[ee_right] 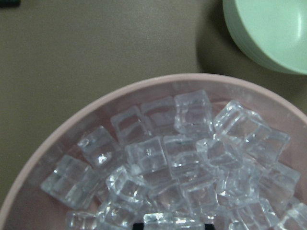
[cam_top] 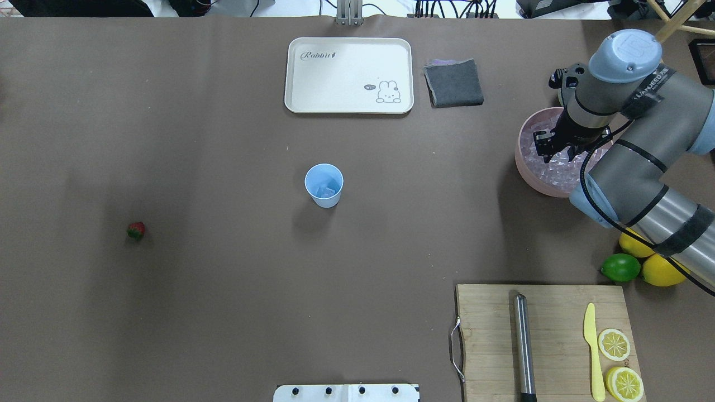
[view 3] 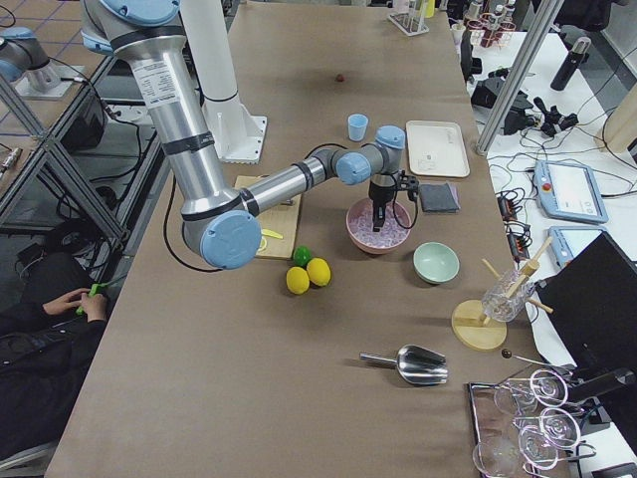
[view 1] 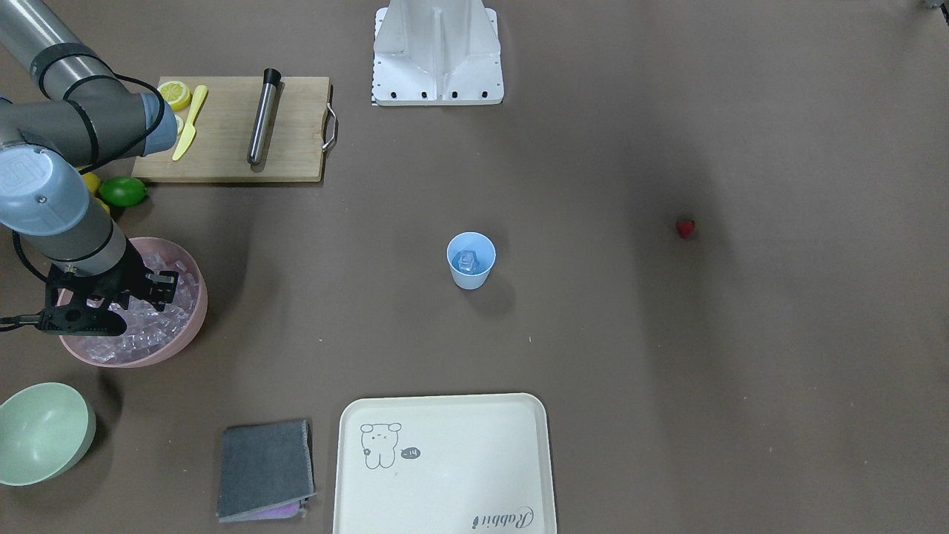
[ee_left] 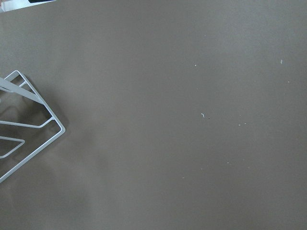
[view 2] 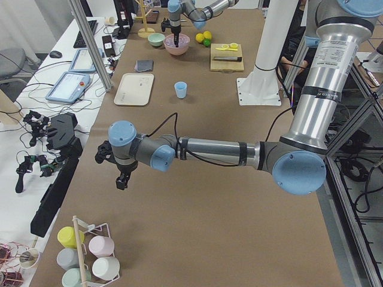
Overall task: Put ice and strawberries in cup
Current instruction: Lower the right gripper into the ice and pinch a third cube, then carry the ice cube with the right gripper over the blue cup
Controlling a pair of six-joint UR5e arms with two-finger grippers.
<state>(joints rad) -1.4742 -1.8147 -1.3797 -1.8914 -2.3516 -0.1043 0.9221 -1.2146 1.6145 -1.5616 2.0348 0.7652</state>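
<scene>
the right end effector hangs low over the ice in the pink bowl, the left end effector over the table; i cannot tell how far either is open. the cup holds ice mid-table, the strawberry lying well apart.

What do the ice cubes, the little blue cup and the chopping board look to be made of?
The ice cubes: clear, glossy, neatly square-edged; real ice or acrylic fakes, the look leaves it open. The cup: smooth, matte light-blue wall, probably plastic. The board: pale wood with visible grain, seemingly unvarnished by its dull look.
</scene>
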